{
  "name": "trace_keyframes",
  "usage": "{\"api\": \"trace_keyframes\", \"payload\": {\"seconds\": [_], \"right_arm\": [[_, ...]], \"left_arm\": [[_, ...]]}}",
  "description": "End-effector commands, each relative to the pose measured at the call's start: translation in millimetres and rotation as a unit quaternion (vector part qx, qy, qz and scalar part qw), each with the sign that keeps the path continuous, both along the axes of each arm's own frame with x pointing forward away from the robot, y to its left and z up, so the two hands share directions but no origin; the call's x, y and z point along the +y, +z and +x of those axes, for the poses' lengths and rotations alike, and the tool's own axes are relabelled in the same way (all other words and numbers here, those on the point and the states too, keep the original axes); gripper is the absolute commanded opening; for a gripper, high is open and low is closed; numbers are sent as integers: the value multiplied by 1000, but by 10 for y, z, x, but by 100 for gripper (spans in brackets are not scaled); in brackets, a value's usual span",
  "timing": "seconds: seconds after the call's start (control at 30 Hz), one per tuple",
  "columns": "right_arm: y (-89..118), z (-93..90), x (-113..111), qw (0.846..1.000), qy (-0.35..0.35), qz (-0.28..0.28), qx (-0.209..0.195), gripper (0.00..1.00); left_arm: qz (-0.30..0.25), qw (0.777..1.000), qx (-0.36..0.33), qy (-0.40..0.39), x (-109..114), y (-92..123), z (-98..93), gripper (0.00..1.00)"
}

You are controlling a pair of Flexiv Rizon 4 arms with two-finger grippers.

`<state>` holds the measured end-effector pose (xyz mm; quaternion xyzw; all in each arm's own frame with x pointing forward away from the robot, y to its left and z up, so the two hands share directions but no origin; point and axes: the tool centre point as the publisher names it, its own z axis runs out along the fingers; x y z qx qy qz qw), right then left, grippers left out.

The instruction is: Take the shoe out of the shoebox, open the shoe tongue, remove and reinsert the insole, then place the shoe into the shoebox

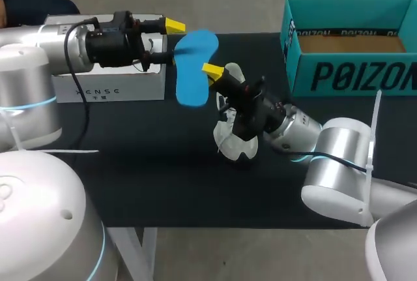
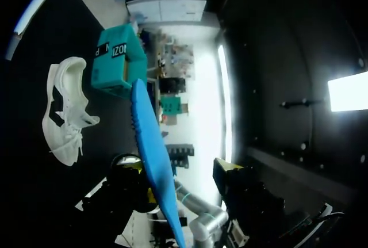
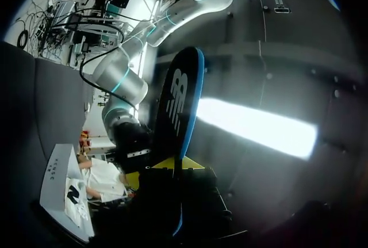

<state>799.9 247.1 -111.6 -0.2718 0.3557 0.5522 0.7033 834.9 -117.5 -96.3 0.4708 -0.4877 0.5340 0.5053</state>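
The blue insole [image 1: 195,66] hangs in the air over the black table, heel end down in my right gripper [image 1: 214,72], which is shut on it. The right wrist view shows the insole [image 3: 181,104] rising from between the yellow tips [image 3: 172,163], dark printed side showing. My left gripper [image 1: 171,41] straddles the insole's toe end; in its own view the insole [image 2: 152,144] runs edge-on between the fingers [image 2: 179,168], close to one with a gap to the other, so it stands open. The white shoe [image 1: 234,141] lies on the table under my right wrist, also visible as the shoe [image 2: 66,110].
The teal shoebox [image 1: 352,75] stands open at the table's back right, seen too as the box [image 2: 118,58] beyond the shoe. A white box [image 1: 107,85] sits at the back left under my left arm. The table's front edge runs near my arm bases.
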Motion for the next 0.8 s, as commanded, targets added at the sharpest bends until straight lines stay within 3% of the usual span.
{"api": "trace_keyframes", "payload": {"seconds": [0.03, 0.7, 0.73, 0.77, 0.8], "right_arm": [[-9, -6, -7, 1000, -2, 0, 0, 0], [40, 4, 7, 1000, 5, -1, -1, 0], [40, 4, 7, 1000, 6, -1, 0, 21], [40, 2, 4, 1000, 6, 1, 2, 68], [42, -1, -3, 1000, 4, 0, 4, 100]], "left_arm": [[3, 1000, 1, -3, 6, -7, 24, 0], [32, 999, 8, -8, 15, -165, 43, 0], [33, 999, 7, -8, 15, -165, 43, 0], [33, 999, 7, -8, 15, -166, 43, 0], [33, 999, 6, -7, 15, -167, 43, 0]]}}
